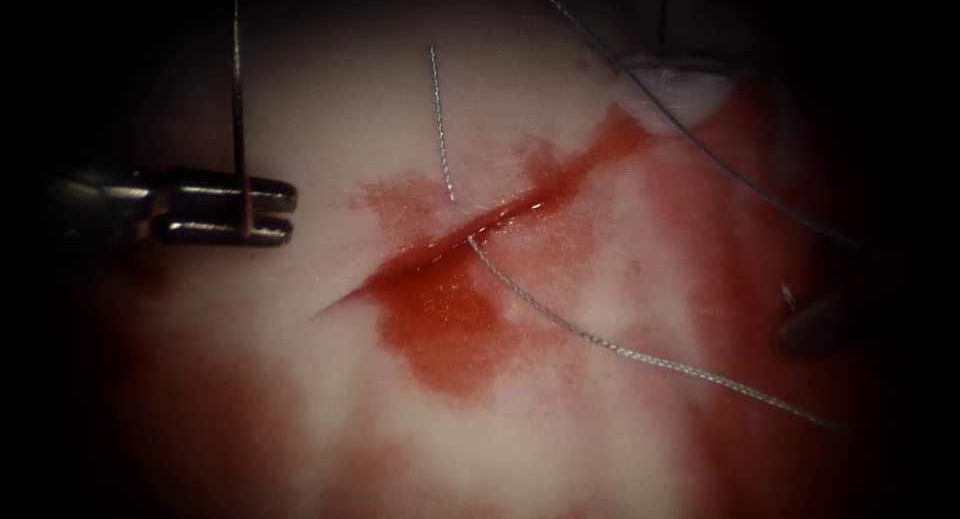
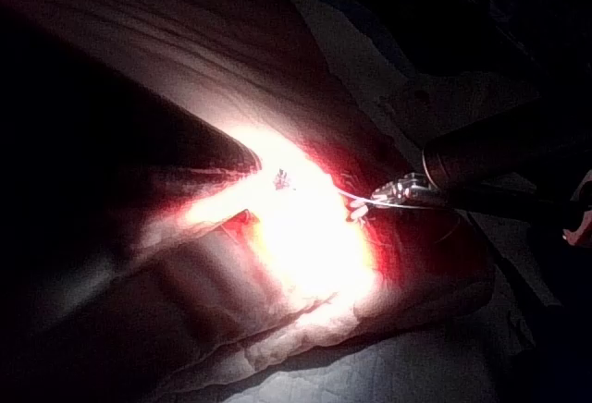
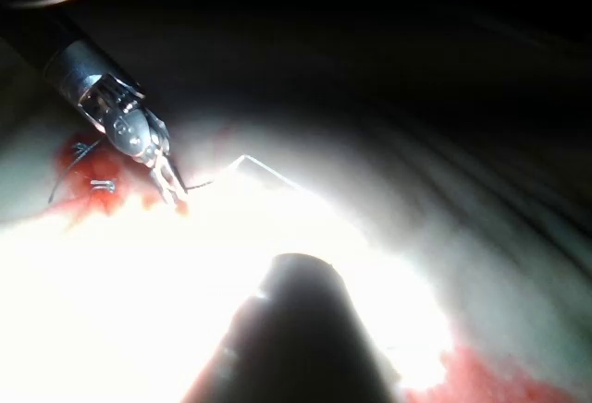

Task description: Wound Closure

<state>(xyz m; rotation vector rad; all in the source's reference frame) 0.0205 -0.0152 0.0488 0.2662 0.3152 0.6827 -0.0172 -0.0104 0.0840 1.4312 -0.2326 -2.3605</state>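
Observation:
The cut runs diagonally across the tissue, and red fluid pools along it. Left of the cut, my left tool is shut on the needle. It grips near the needle's lower end. The needle is outside the tissue and points up the picture. Thread passes through the cut. A short end rises on the left side, and the long part trails away to the lower right. My right tool sits in shadow far right of the cut. The right tool also appears in the left wrist view, with thread beside it.
A second strand of thread crosses the upper right of the tissue. In the right wrist view the left tool holds the needle over the brightly lit tissue. Red staining spreads over the tissue's lower and right parts.

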